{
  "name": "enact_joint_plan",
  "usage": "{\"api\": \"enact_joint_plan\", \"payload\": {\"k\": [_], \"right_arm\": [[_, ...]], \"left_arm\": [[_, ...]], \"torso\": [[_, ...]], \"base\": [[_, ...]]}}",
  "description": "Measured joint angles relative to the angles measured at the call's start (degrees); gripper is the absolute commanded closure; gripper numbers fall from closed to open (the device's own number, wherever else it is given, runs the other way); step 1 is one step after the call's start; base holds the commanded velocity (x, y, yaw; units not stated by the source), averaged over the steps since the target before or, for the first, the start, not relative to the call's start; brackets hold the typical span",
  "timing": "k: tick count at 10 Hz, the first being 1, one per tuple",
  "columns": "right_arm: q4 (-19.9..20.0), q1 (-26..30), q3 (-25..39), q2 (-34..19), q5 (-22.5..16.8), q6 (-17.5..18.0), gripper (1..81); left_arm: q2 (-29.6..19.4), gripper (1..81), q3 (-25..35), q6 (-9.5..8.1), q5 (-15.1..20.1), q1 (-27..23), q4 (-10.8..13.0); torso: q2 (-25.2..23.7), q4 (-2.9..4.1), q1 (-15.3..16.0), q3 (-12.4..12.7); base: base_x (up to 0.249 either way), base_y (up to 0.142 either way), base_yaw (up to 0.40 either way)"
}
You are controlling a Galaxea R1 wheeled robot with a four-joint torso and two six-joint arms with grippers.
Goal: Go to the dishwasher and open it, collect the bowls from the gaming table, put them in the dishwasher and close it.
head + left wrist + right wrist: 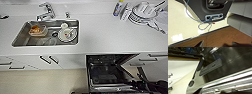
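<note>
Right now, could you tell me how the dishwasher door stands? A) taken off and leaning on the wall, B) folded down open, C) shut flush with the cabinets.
B: in the head view the dishwasher under the counter shows its dark inside, with the door lowered out in front of the opening.

Below me the counter (105, 32) is smooth matt white; the sink (20, 37) and tap (46, 11) are shiny steel. My dishwasher's (228, 63) inner door is brushed glossy metal. The floor (224, 37) looks smooth pale beige.
</note>
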Motion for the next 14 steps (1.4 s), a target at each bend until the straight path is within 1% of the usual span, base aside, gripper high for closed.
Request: {"api": "enact_joint_plan", "payload": {"k": [1, 3, 5, 7, 8, 10, 11, 12, 14], "right_arm": [[0.0, -2.7, 0.3, -1.9, -0.5, -0.3, 1.0], [0.0, -8.3, 0.5, -3.8, -0.7, -1.6, 1.0], [0.0, -14.4, -1.3, -4.0, 3.3, -3.3, 1.0], [0.0, -21.9, -5.0, -3.7, 7.5, -5.5, 1.0], [0.0, -24.4, -6.5, -2.8, 9.6, -6.3, 1.0], [-0.1, -30.7, -9.8, 2.2, 13.8, -8.4, 1.0], [-0.2, -33.4, -12.3, 4.9, 15.5, -9.0, 1.0], [-0.4, -36.0, -14.7, 7.3, 17.6, -9.5, 1.0], [-1.8, -39.1, -18.3, 12.3, 20.2, -10.2, 1.0]], "left_arm": [[0.0, 1.0, -0.3, 0.0, 0.0, 0.0, 0.0], [-0.1, 1.0, -0.4, 0.02, -0.1, 0.0, 0.0], [-0.1, 1.0, -0.5, 0.02, -0.2, 0.0, 0.0], [-0.1, 1.0, -0.5, 0.0, -0.2, 0.0, 0.0], [-0.1, 1.0, -0.6, 0.0, -0.2, 0.0, -0.1], [0.3, 1.0, -2.0, -0.02, -0.2, 0.0, -0.1], [0.6, 1.0, -2.7, -0.02, -0.7, 0.1, -0.1], [0.6, 1.0, -3.5, -0.02, -2.3, 0.1, -0.2], [0.6, 1.0, -5.0, 0.0, -3.5, 0.2, -0.3]], "torso": [[0.0, 0.0, 0.0, 0.0], [0.0, 0.0, 0.0, 0.0], [0.0, 0.0, 0.0, 0.0], [0.0, 0.0, 0.0, 0.0], [0.0, 0.0, 0.0, 0.0], [-1.0, 0.0, 0.6, 0.0], [-2.6, 0.0, 1.6, 0.0], [-4.6, 0.0, 2.8, 0.0], [-8.7, 0.0, 5.3, 0.0]], "base": [[0.0, 0.0, 0.0], [0.0, 0.0, 0.0], [0.0, 0.0, 0.0], [0.0, 0.0, 0.0], [0.0, 0.0, 0.0], [0.0, 0.0, 0.0], [0.0, 0.0, 0.0], [0.0, 0.0, 0.0], [0.0, 0.0, 0.0]]}}
